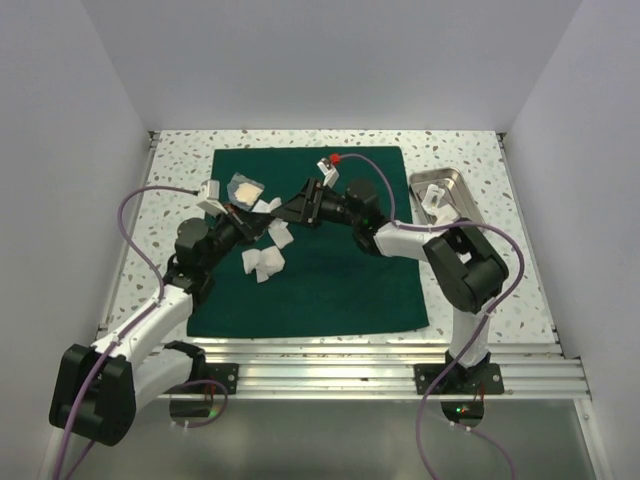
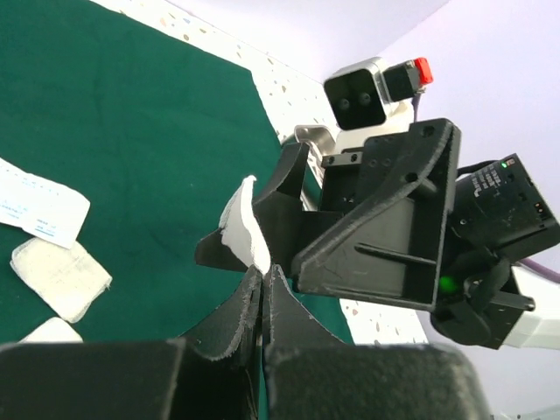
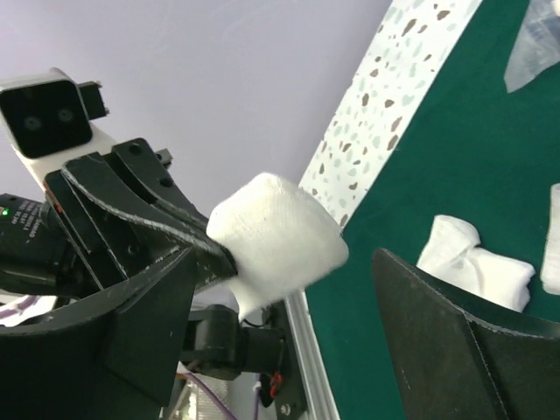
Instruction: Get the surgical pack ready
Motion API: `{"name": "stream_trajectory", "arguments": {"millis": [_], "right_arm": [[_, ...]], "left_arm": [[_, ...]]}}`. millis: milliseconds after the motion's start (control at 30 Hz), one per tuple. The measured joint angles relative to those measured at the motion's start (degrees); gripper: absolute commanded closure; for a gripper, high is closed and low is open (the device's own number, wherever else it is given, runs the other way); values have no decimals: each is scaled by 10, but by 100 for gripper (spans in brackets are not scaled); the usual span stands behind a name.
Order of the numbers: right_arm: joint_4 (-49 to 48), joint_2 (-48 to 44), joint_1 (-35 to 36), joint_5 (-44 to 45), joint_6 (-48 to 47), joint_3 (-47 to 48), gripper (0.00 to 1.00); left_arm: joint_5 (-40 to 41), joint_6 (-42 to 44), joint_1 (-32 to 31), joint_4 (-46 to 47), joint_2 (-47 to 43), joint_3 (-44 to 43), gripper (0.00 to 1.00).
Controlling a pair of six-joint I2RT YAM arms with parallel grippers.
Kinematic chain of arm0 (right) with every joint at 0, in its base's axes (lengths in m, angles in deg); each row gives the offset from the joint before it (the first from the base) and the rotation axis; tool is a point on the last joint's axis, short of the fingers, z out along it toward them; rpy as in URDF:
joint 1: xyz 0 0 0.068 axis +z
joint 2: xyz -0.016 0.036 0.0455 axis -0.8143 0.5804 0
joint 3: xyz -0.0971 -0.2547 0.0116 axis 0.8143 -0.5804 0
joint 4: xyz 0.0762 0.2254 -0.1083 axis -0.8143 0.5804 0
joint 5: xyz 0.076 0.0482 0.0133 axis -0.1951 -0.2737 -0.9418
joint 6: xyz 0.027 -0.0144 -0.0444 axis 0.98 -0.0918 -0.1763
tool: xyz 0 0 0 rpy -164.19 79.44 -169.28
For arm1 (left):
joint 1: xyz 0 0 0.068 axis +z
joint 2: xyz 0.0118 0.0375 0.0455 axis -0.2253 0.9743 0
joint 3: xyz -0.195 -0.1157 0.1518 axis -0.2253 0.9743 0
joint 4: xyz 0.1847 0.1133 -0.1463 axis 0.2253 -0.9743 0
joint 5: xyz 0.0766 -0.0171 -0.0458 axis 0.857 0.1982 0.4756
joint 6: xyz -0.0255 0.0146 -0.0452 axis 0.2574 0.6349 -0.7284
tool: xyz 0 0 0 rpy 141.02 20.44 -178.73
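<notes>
Speckled worktop (image 1: 180, 170), top view: surgical pack (image 1: 330, 290) spread flat, directly under both arms. Left wrist: left end effector (image 2: 262, 284) clenched on gauze pad (image 2: 243, 223). Right wrist: right end effector (image 3: 289, 306) released, jaws straddling that pad, pack below-right; looks to me like a handover, right arm nearer

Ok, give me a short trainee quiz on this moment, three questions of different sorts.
1. True or false: the green drape is folded into a bundle.
2. Which gripper pinches the gauze pad held in the air? A) left B) right C) neither
3. Fill in: the steel tray sits off the drape's ___ edge.
Key: 1 false, it lies spread flat; 2 A, the left gripper; 3 right.
</notes>
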Motion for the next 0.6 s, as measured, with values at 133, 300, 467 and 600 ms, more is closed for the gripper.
{"name": "stream_trajectory", "arguments": {"millis": [133, 300, 467, 600], "right_arm": [[-48, 21, 2, 0, 37, 2, 50], [-82, 26, 2, 21, 59, 2, 77], [-88, 25, 1, 43, 61, -12, 100], [-84, 6, -12, 58, 56, -42, 100]], "left_arm": [[-4, -9, -2, 3, 5, 1, 100], [-4, -13, -3, 2, 4, 5, 99], [1, -4, -3, -3, -8, 7, 41], [30, 13, -4, -43, -23, 7, 11]]}}
